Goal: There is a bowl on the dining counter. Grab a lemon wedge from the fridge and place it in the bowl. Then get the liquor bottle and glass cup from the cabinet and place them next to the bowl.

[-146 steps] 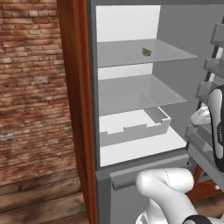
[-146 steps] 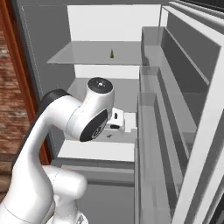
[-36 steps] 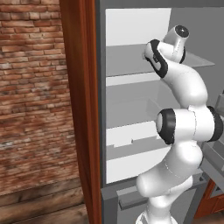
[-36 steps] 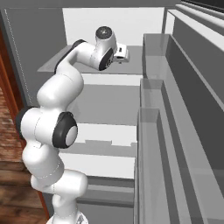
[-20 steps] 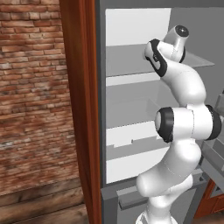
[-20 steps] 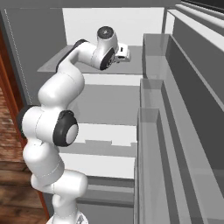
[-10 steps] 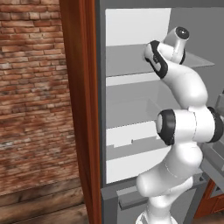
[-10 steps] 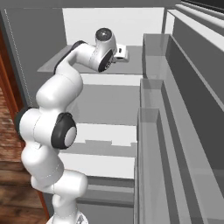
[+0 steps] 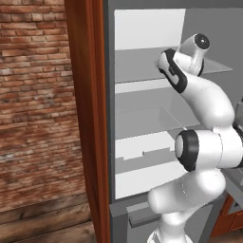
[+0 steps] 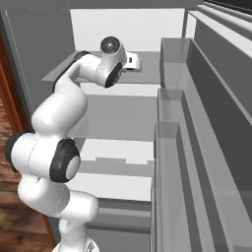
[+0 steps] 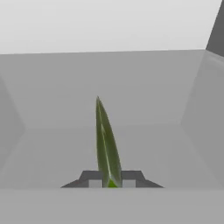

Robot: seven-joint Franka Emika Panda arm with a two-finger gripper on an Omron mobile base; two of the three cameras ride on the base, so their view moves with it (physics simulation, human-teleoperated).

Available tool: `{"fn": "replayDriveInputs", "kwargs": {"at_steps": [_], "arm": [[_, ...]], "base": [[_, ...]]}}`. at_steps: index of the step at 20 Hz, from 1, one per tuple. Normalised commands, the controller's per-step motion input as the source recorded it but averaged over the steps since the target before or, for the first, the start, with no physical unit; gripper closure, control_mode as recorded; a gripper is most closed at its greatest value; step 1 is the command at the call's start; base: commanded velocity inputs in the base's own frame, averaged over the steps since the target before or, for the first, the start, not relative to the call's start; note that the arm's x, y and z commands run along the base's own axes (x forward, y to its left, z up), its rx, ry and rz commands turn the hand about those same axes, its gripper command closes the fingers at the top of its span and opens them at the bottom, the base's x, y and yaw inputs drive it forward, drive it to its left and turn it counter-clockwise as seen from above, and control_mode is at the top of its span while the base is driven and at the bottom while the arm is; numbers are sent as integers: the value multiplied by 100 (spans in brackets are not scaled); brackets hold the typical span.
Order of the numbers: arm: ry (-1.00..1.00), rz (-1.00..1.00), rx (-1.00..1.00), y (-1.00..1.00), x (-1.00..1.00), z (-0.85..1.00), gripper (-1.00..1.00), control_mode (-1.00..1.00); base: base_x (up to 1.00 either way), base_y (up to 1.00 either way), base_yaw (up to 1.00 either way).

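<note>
The lemon wedge [image 11: 106, 144] is standing edge-on between the gripper [image 11: 112, 179] fingers, which are pressing in on its green rind from both sides. The arm is reaching up into the open fridge [image 9: 142, 71], holding the wedge over the upper shelf [image 10: 147, 74], near the far wall.
</note>
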Motion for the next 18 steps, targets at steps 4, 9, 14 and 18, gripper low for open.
{"fn": "replayDriveInputs", "kwargs": {"at_steps": [4,9,14,18], "arm": [[-1,0,0,7,-46,7,100,-100],[0,0,0,12,-72,39,100,-100],[1,0,0,1,-90,50,100,-100],[0,0,0,13,-93,15,100,-100]], "base": [[0,0,0],[0,0,0],[0,0,0],[0,0,0]]}}
